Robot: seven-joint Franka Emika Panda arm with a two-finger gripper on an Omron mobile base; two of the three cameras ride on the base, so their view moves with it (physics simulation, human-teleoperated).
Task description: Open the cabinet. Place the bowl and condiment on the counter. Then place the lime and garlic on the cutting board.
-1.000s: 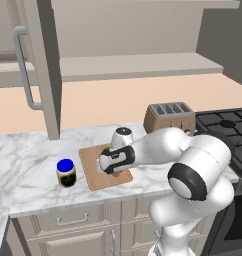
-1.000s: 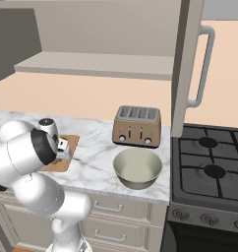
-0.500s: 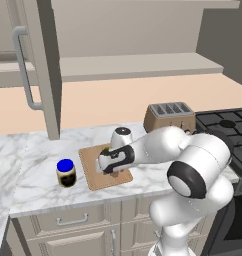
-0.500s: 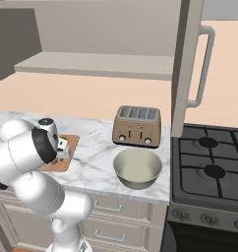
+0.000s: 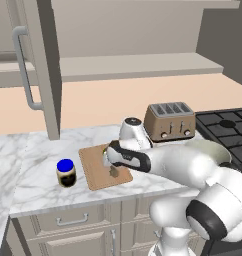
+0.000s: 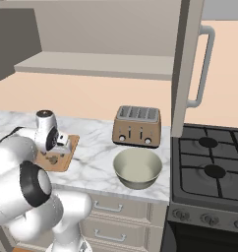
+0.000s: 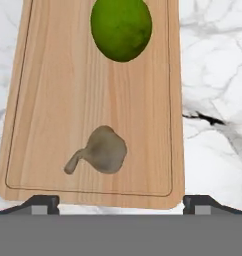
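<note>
While I've got the feed up, here's how it sits, biggest stuff first: the cabinet [image 5: 43,75] door hangs open at the upper left of the left base view, and the marble counter [image 5: 28,175] runs under it across the middle. The bowl [image 6: 137,167] sits lower centre in the right base view, in front of the toaster [image 6: 137,126], and the cutting board [image 7: 93,100] takes up most of the hand view. The condiment [image 5: 66,173] is left of the board, apart from it. The lime [image 7: 121,27] is top centre on the board, and the garlic [image 7: 100,150] is below it, stem pointing lower left. My gripper [image 7: 121,202] is spread wide, grasping nothing, garlic dead ahead between the tips. Doesn't look done yet.
</note>
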